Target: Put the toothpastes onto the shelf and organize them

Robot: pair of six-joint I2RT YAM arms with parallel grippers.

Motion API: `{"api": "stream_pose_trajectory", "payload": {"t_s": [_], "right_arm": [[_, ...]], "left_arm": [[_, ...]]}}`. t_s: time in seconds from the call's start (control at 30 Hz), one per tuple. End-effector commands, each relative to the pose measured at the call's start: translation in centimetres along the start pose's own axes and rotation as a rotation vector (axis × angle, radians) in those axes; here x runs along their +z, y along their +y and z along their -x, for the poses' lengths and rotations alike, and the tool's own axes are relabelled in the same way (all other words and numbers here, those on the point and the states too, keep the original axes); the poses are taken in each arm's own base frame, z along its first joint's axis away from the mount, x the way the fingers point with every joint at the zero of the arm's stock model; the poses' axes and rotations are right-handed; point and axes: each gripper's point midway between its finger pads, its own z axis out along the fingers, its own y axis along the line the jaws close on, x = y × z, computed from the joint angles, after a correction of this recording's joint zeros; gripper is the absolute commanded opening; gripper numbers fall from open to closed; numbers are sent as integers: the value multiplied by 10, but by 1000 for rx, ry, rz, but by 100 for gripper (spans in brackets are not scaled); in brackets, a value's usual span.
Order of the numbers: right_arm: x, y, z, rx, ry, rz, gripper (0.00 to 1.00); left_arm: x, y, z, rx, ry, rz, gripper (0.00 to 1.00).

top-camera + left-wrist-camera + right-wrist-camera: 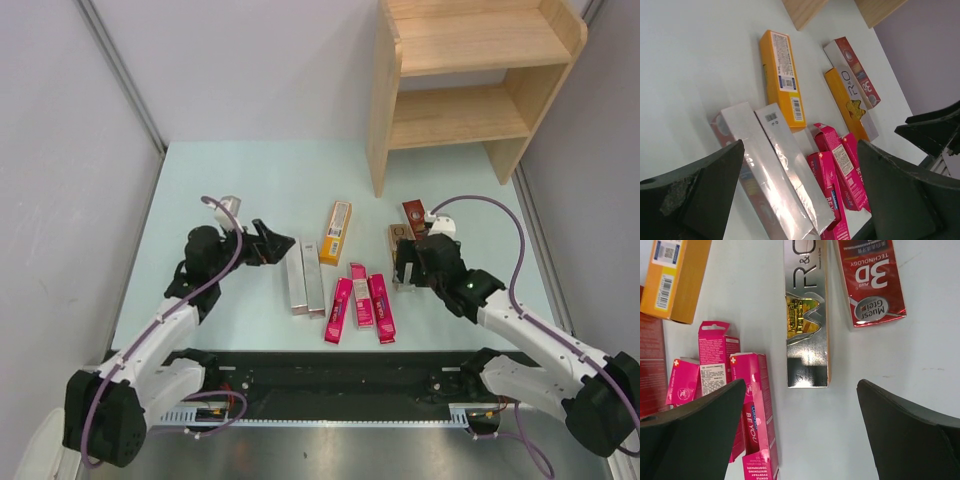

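Observation:
The toothpastes lie flat on the pale table between my arms. Two silver cartons lie side by side, and an orange one is beyond them. Three pink ones cluster at the centre. A gold-tan carton and a dark red one lie to the right. The wooden shelf stands at the far right with both boards bare. My left gripper hovers open just left of the silver cartons. My right gripper hangs open over the gold-tan carton and right of the pink ones.
Grey walls close in the table on the left, back and right. The shelf's near side panel stands just beyond the cartons. A black rail runs along the near edge between the arm bases.

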Motion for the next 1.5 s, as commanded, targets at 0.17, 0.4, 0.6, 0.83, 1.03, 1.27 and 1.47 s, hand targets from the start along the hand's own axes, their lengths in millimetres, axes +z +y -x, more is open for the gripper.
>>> {"api": "stream_pose_trajectory", "payload": {"t_s": [0.17,0.4,0.6,0.83,1.03,1.27,1.47], "right_arm": [[-7,38,-14,-1,86,130,90],[-20,64,-59,-62,189,160,82],[-20,65,-88,-75,254,120,74],[-22,57,-104,-75,288,100,70],[-20,49,-127,-83,341,80,65],[-23,50,-141,-76,367,100,64],[-23,54,-149,-87,379,112,64]], "left_arm": [[14,-52,18,93,37,-55,99],[23,-62,0,57,99,-92,100],[25,-67,-8,31,123,-128,100],[26,-64,-13,31,141,-115,100],[28,-60,-17,21,153,-108,100],[29,-61,-23,11,170,-122,100],[32,-56,-31,-5,198,-110,100]]}}
